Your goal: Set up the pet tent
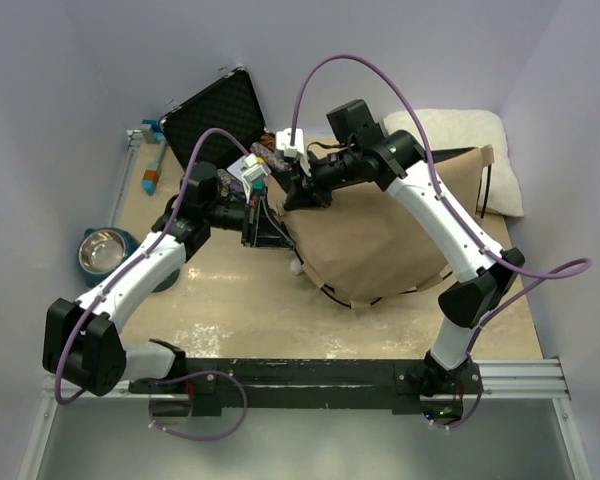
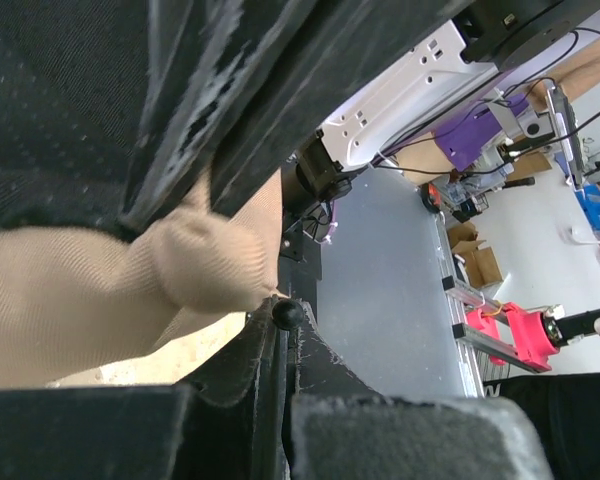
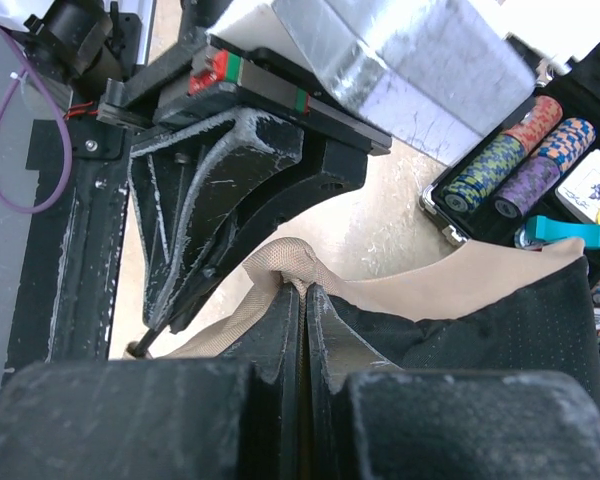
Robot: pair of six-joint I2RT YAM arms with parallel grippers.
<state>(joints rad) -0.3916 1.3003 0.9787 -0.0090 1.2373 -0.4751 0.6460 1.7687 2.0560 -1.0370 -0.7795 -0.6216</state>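
Observation:
The pet tent (image 1: pixel 380 240) lies slumped as tan canvas right of the table's centre, a small white pompom (image 1: pixel 296 267) at its near-left edge. My left gripper (image 1: pixel 263 215) (image 2: pixel 285 328) is shut on a thin dark pole, whose ball tip (image 2: pixel 287 313) pokes out just past the fingertips against a bunched tan corner (image 2: pixel 195 262). Black floor panel (image 2: pixel 80 90) hangs over that view. My right gripper (image 1: pixel 290 195) (image 3: pixel 303 292) is shut on a fold of tan canvas (image 3: pixel 280 260) at the tent's left corner, close to the left gripper's fingers (image 3: pixel 220 190).
An open black hard case (image 1: pixel 215 110) with coloured chips (image 3: pixel 510 160) stands behind the grippers. A white fluffy pillow (image 1: pixel 470 130) lies at the back right, partly under the tent. A metal bowl (image 1: pixel 102 250) sits at the left edge, with blue items (image 1: pixel 152 160) behind it.

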